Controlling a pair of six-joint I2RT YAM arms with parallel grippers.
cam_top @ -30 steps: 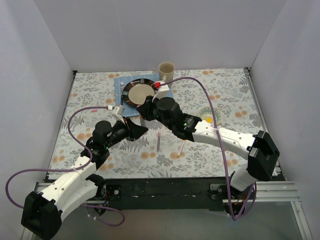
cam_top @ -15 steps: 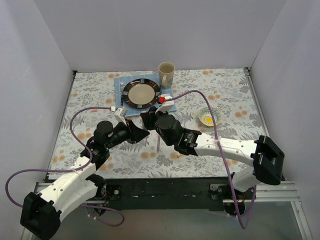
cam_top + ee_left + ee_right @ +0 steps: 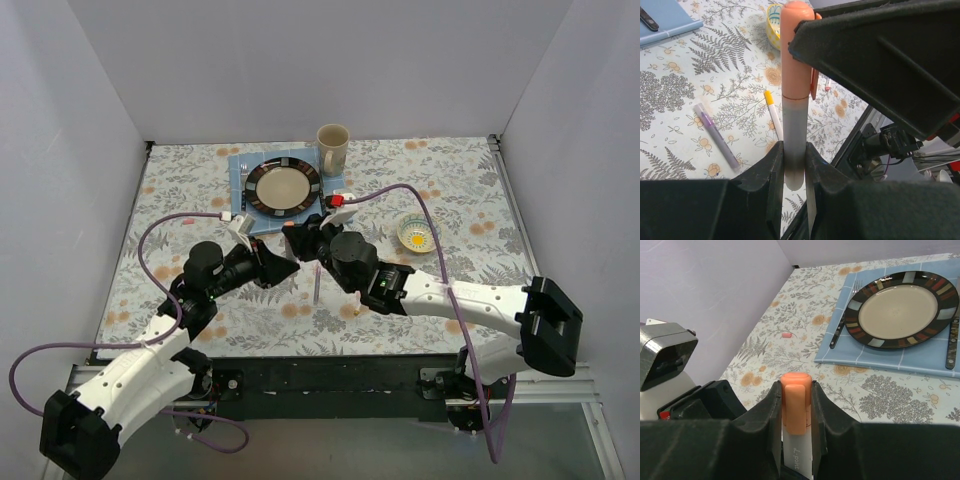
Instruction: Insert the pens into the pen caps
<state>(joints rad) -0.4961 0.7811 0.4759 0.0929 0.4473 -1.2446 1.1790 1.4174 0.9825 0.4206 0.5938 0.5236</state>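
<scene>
My left gripper is shut on the whitish barrel of the orange pen. My right gripper is shut on the orange cap, which sits over the pen's tip. In the top view the left gripper and the right gripper meet above the table's middle. A purple pen and a yellow-tipped pen lie on the cloth; the purple pen also shows in the top view. A small pink cap lies at the left.
A plate sits on a blue placemat with a fork and a knife. A mug stands behind it. A small bowl is at the right. Purple cables loop over both arms.
My right gripper has moved slightly beside the left gripper, and the two now hold the orange pen and cap together.
</scene>
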